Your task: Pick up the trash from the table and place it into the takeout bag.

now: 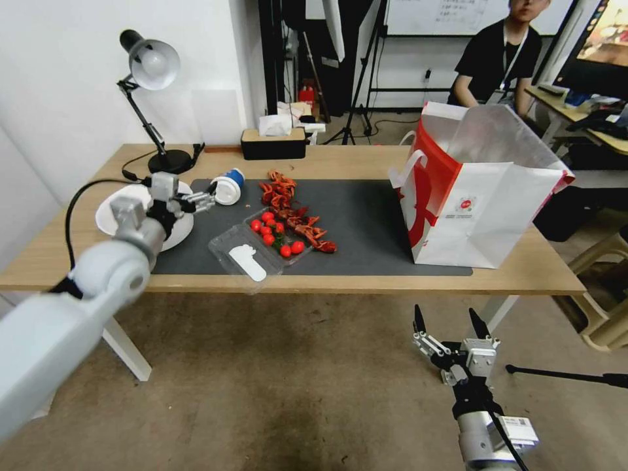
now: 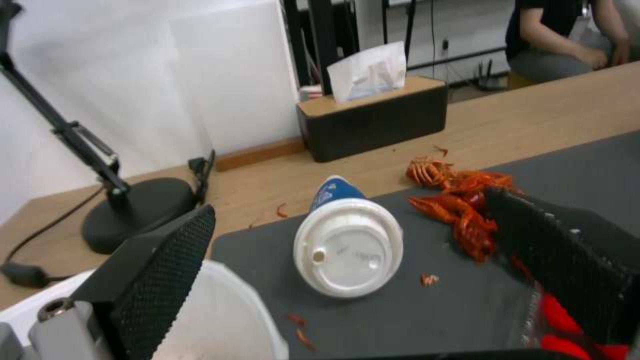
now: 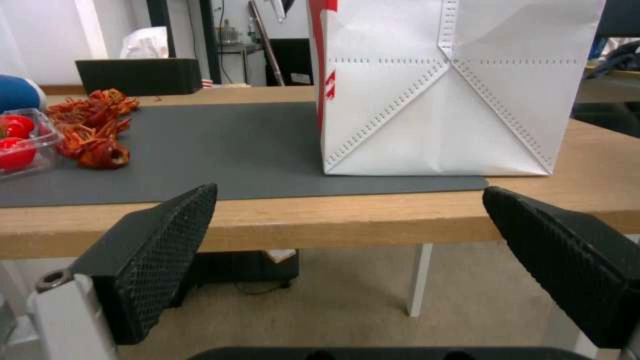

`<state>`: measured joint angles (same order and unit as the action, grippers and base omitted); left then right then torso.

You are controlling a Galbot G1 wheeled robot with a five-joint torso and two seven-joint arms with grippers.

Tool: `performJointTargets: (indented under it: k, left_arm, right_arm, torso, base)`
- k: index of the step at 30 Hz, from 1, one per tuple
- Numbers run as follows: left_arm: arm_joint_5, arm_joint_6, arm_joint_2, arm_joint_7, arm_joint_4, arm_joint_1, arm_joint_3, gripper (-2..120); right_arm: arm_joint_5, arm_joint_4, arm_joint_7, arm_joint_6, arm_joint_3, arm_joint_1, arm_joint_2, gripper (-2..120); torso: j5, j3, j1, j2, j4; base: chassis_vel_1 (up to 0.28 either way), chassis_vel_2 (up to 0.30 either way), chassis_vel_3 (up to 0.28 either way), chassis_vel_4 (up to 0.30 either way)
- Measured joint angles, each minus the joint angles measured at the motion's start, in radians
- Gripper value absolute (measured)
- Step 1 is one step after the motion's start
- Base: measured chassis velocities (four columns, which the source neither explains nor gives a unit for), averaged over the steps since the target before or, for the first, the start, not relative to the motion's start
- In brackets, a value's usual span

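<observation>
A blue-and-white lidded cup lies on its side at the back left of the dark mat on the table. My left gripper is open just short of the cup's lid, above a white bowl. More trash sits mid-mat: red crayfish shells and a clear tray of cherry tomatoes. The takeout bag stands open at the mat's right end. My right gripper is held open in front of the table's front edge.
A desk lamp stands at the table's back left with its cable trailing. A dark tissue box sits at the back edge. A person sits behind the bag. A chair stands to the right.
</observation>
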<state>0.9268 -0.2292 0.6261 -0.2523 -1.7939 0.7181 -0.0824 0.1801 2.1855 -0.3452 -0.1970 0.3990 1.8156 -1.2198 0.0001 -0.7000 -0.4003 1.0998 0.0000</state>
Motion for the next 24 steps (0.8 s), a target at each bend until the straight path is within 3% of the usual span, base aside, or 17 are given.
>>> performJointTargets:
  k: [1, 3, 4, 5, 6, 8, 10, 18, 24]
  left_arm:
    - [0.000, 0.000, 0.000, 0.000, 0.000, 0.000, 0.000, 100]
    - [0.049, -0.039, -0.002, 0.010, 0.073, -0.127, 0.107, 100]
    - [0.049, -0.039, -0.002, 0.010, 0.073, -0.127, 0.107, 100]
    - [0.070, -0.062, 0.010, 0.011, 0.109, -0.189, 0.155, 100]
    - [0.090, -0.088, 0.027, 0.011, 0.139, -0.239, 0.188, 100]
    - [0.109, -0.116, 0.048, 0.011, 0.166, -0.287, 0.213, 100]
    - [0.128, -0.172, 0.099, 0.008, 0.252, -0.402, 0.283, 100]
    - [0.155, -0.244, 0.138, -0.019, 0.341, -0.507, 0.357, 100]
    - [0.185, -0.308, 0.154, 0.039, 0.398, -0.556, 0.400, 100]
  right_arm:
    - [0.000, 0.000, 0.000, 0.000, 0.000, 0.000, 0.000, 100]
    - [-0.004, -0.003, 0.000, 0.000, 0.002, -0.001, -0.008, 100]
    - [-0.004, -0.003, 0.000, 0.000, 0.002, -0.001, -0.008, 100]
    - [-0.007, -0.004, 0.000, 0.000, 0.002, -0.001, -0.014, 100]
    - [-0.009, -0.004, 0.000, -0.001, 0.004, 0.002, -0.018, 100]
    - [-0.011, -0.004, 0.000, -0.002, 0.008, 0.005, -0.022, 100]
    - [-0.015, 0.001, -0.001, -0.007, 0.019, 0.017, -0.027, 100]
    - [-0.016, 0.010, -0.002, -0.011, 0.031, 0.029, -0.029, 100]
    - [-0.016, 0.012, -0.003, -0.011, 0.032, 0.027, -0.028, 100]
  torso:
    - [0.0000, 0.000, 0.000, 0.000, 0.0000]
    - [-0.0007, 0.000, 0.000, 0.000, 0.0001]
    - [-0.0007, 0.000, 0.000, 0.000, 0.0001]
    - [0.0006, 0.000, 0.000, 0.000, 0.0001]
    - [-0.0004, 0.000, 0.000, 0.000, 0.0002]
    - [-0.0005, 0.000, 0.000, 0.000, 0.0000]
    - [-0.0001, 0.000, 0.000, 0.000, -0.0002]
    - [0.0000, 0.000, 0.000, 0.000, 0.0000]
    - [0.0000, 0.000, 0.000, 0.000, 0.0001]
  base:
    - [0.000, 0.000, 0.000, 0.000]
    - [0.000, 0.000, 0.000, 0.000]
    - [0.000, 0.000, 0.000, 0.000]
    - [0.000, 0.000, 0.000, 0.000]
    - [0.000, 0.000, 0.000, 0.000]
    - [0.000, 0.000, 0.000, 0.000]
    - [0.000, 0.000, 0.000, 0.000]
    - [0.000, 0.000, 0.000, 0.000]
    - [0.000, 0.000, 0.000, 0.000]
